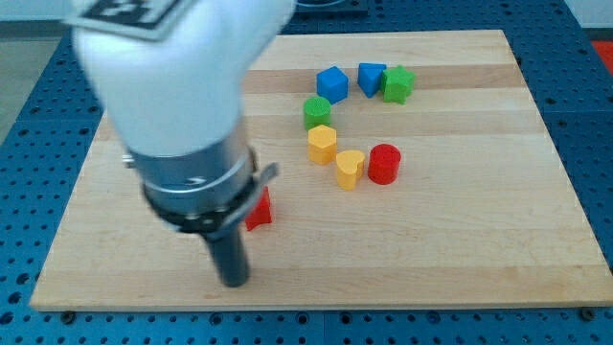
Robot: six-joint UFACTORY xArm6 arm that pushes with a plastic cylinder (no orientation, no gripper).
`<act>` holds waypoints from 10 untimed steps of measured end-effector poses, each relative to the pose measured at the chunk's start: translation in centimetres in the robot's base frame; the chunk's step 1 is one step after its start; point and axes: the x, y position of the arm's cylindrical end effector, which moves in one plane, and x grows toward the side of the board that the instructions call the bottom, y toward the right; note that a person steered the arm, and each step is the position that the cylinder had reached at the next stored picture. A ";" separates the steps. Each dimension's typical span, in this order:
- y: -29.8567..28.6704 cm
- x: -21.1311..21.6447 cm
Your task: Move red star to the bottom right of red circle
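The red star (260,210) lies left of centre on the wooden board (460,230), mostly hidden behind my arm; only its right part shows. The red circle (384,164) stands at the centre right, well to the star's right and a little higher in the view. My tip (235,282) is at the lower end of the dark rod, just below and left of the red star, close to it; I cannot tell if they touch.
A yellow heart (351,169) sits just left of the red circle, a yellow block (322,144) above it. A green circle (317,112), a blue cube (332,83), a blue triangle (372,78) and a green star (398,84) arc above.
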 end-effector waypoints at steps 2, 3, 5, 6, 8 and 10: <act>-6.0 -2.6; -2.0 -6.6; -1.9 -6.6; -1.4 -8.3; 0.4 -9.8; 10.2 -4.9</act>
